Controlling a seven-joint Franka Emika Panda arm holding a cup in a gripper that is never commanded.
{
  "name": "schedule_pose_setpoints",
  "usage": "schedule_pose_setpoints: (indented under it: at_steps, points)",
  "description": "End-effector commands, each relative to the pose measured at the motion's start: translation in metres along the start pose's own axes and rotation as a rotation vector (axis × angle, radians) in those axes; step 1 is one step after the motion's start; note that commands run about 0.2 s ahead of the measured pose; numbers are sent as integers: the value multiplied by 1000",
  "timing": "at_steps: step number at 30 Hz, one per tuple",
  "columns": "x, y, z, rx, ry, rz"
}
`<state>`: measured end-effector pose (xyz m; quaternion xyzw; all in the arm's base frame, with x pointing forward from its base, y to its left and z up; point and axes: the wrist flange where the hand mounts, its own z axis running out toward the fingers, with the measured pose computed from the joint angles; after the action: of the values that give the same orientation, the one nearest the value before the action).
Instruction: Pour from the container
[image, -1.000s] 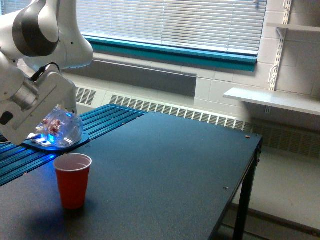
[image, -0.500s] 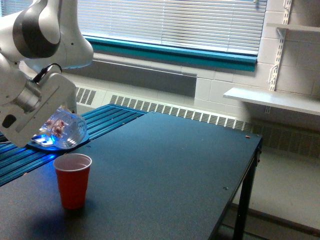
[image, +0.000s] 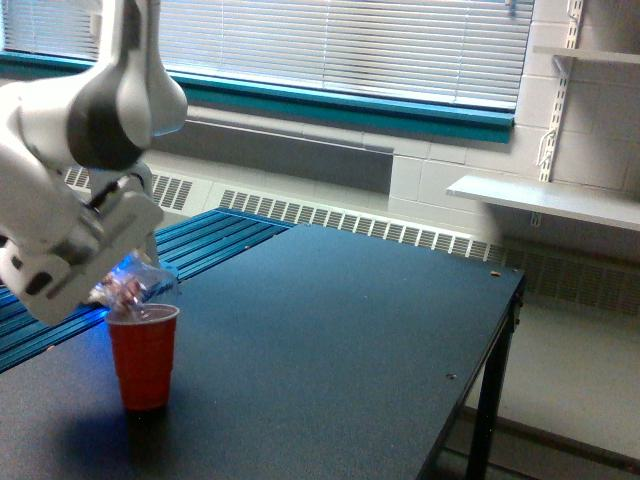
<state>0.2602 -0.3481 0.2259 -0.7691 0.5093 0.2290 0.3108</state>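
Partly hidden container (image: 135, 288) over red cup (image: 142, 358)

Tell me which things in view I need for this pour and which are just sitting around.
In the job:
- clear container, tipped in the hand over the cup
- red cup, upright on the dark table, receiving the pour

Just around:
- blue slatted surface behind the table
- wall shelf at the exterior view's right
- window blinds
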Motion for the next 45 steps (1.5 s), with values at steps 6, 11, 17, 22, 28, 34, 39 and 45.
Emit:
schedule_pose_setpoints:
  at_steps: [6, 11, 17, 22, 28, 34, 39, 45]
  points:
    - [7, -17, -4, -46, 30, 36]
    - [6, -25, -10, -37, 39, 27]
    - [2, -35, -8, -37, 40, 0]
    - [-1, -39, -3, -41, 43, -13]
    - [-2, -43, -4, -35, 78, -24]
    - [-9, -51, 39, -115, 114, -30]
    - [-17, -52, 56, -149, 165, -42]
    - [-18, -51, 74, -193, 224, -26]
